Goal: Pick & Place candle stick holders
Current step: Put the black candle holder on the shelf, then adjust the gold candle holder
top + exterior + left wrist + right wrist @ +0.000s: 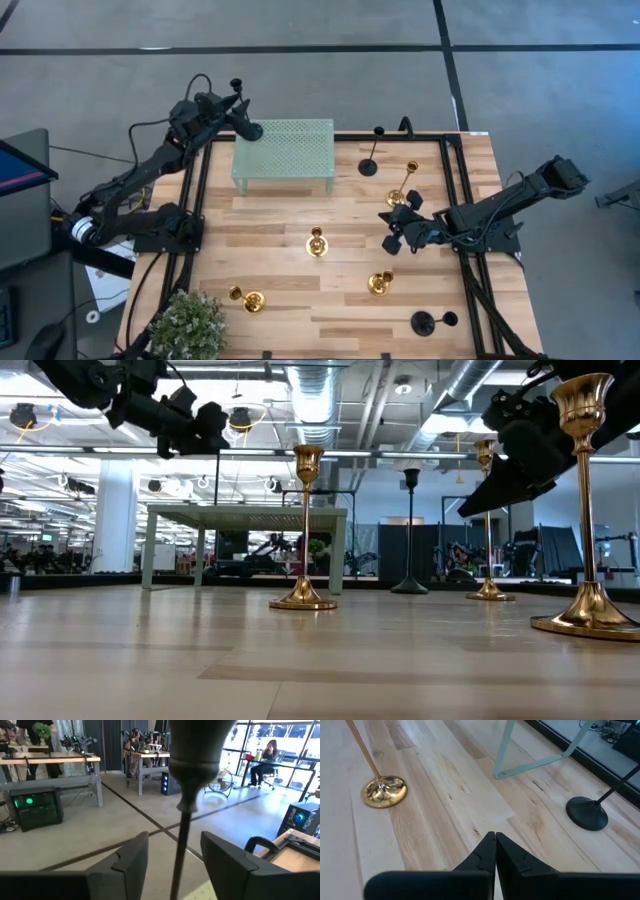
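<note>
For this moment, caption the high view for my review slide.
Left claw open around a black holder at the mesh shelf; right claw shut above the table.

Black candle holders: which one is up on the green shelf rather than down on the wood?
The black candle holder at the left corner of the mesh shelf, between the left gripper's open fingers. The other two black ones stand on the table.

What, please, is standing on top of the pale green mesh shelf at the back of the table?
One black candle holder stands at the left corner of the shelf, between the left gripper's open fingers. Its base shows beside the gripper.
</note>
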`<move>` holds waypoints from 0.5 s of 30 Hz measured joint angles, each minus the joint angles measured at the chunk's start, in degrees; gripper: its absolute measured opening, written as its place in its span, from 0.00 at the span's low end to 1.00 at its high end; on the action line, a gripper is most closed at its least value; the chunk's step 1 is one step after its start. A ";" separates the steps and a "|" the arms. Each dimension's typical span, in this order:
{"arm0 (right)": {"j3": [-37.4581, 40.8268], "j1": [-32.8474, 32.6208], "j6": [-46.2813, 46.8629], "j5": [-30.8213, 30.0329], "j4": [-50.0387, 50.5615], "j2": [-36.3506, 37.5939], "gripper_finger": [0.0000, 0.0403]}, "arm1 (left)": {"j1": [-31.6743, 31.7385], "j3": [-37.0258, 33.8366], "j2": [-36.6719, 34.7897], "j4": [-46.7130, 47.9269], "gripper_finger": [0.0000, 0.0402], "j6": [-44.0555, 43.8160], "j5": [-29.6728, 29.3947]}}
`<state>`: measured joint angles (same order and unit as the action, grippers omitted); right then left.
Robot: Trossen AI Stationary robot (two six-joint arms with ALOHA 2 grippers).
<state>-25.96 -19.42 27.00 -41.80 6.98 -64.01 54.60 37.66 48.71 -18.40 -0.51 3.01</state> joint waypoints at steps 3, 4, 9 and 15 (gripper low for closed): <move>0.00 0.00 0.00 0.00 -0.02 0.00 0.00 | -0.31 0.01 -2.42 3.89 0.49 0.00 0.03; 0.00 0.00 0.00 -0.02 -0.01 0.00 0.00 | -0.31 -0.01 -3.27 4.97 0.49 0.00 0.06; 0.00 0.00 0.00 -0.04 0.00 0.00 0.00 | -0.31 0.01 -7.71 9.47 0.50 0.00 0.02; 0.00 0.00 0.00 -0.09 -0.02 0.00 0.00 | -0.31 0.01 -13.28 14.18 0.49 -0.21 3.48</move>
<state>-25.96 -19.42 27.00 -41.89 6.96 -64.01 54.28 37.67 35.42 -4.22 -0.72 6.48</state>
